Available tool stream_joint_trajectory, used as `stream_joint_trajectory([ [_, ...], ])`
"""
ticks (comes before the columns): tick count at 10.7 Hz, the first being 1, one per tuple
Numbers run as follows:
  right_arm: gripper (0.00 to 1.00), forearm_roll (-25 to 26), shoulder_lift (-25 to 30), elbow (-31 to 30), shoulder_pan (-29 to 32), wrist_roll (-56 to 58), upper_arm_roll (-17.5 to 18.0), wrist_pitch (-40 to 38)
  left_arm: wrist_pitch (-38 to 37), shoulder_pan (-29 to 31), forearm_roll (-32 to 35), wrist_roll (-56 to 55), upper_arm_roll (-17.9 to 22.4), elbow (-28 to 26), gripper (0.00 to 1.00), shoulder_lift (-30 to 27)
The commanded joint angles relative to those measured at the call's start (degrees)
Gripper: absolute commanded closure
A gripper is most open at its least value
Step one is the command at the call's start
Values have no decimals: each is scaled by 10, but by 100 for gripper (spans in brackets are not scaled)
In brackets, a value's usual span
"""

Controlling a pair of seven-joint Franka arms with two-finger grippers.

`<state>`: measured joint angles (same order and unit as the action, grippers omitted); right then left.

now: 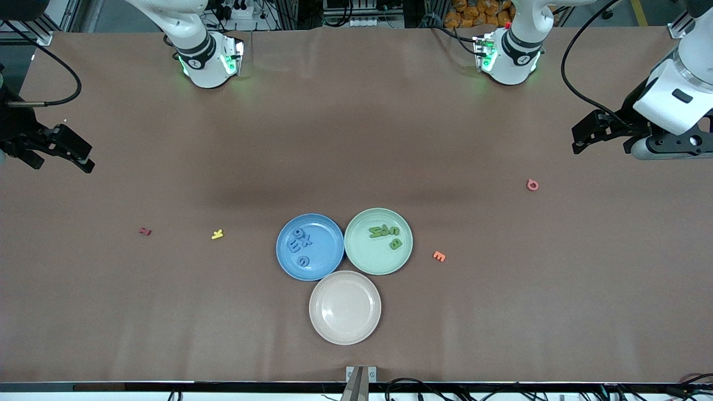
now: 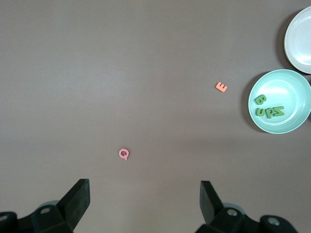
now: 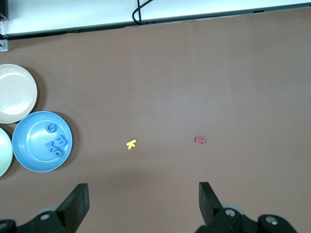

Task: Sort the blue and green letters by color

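Letters [image 1: 384,233] plated, well apart from grippers

Letters [image 1: 301,245] lie in two touching plates [image 1: 326,264], a third plate [image 1: 345,328] nearer the camera

Four blue letters [image 1: 301,243], four green letters [image 1: 384,234]. Three plates [image 1: 345,334]. Four stray letters [image 1: 439,256]: red, yellow, orange, pink.

Toy letters only: green letters [image 2: 268,108] B, u, P, N on green plate [image 2: 296,82]; orange E [image 2: 221,87], pink Q [image 2: 124,154] on table [image 2: 121,73]. Blue ones unreadable.
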<state>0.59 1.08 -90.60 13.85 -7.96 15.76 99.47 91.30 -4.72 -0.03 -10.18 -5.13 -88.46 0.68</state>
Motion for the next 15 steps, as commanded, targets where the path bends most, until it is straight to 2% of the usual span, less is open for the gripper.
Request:
stream_joint_trajectory([
  [1, 0, -21, -1, 10, -167, 28, -199, -9, -8, 2, -3, 16, 0, 6, 0, 1],
  [2, 0, -21, -1, 10, -154, 61, -195, -9, -8, 2, -3, 16, 0, 6, 0, 1],
  [3, 0, -20, -1, 10, -130, 67, -173, -9, -7, 2, -3, 15, 0, 7, 0, 1],
  [14, 0, -12, -4, 14, -136, 63, -170, -11, -7, 2, -2, 15, 0, 7, 0, 1],
  [15, 0, -12, -4, 14, -132, 64, -170, -29, -7, 2, -2, 15, 0, 6, 0, 1],
])
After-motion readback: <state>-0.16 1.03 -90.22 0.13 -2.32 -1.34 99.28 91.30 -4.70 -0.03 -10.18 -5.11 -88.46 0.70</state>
